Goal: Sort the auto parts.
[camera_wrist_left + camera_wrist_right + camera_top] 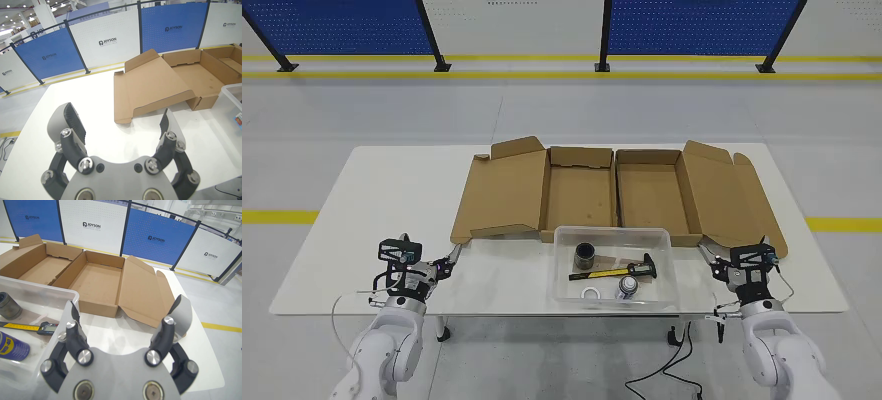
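Left gripper (119, 118) and right gripper (126, 307) flanked the clear bin (612, 230), jaws spread and empty (apparently poised to pick). Inside the bin lay the auto parts: cylinder (585, 253), caliper (617, 269) and spray can (627, 288). Just behind it, 2 open cardboard boxes (580, 195) probably served as sorting destinations.
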### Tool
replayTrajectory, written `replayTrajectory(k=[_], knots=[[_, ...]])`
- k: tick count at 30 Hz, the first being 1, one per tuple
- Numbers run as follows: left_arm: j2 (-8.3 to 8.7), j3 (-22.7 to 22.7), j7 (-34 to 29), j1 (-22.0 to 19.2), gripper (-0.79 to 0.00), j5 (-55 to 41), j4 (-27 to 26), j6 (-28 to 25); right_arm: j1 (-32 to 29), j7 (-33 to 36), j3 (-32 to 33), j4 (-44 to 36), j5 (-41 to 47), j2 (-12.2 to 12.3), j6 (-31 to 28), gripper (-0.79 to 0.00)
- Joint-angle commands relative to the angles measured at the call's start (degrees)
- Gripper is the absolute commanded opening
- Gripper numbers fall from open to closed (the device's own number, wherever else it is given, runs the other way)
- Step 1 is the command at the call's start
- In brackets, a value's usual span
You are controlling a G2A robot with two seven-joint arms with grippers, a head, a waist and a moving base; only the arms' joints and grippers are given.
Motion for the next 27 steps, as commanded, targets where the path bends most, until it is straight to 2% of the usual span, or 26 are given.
replayTrajectory(k=[1,23,27], knots=[[0.00,0.00,0.00,0.00,-0.001,0.00,0.00,0.00,0.00,0.00,0.00,0.00,0.00,0.00,0.00,0.000],[0.00,0.00,0.00,0.00,0.000,0.00,0.00,0.00,0.00,0.00,0.00,0.00,0.00,0.00,0.00,0.000],[-0.14,0.47,-1.80,-2.03,0.000,-1.57,-1.86,-0.71,0.00,0.00,0.00,0.00,0.00,0.00,0.00,0.000]])
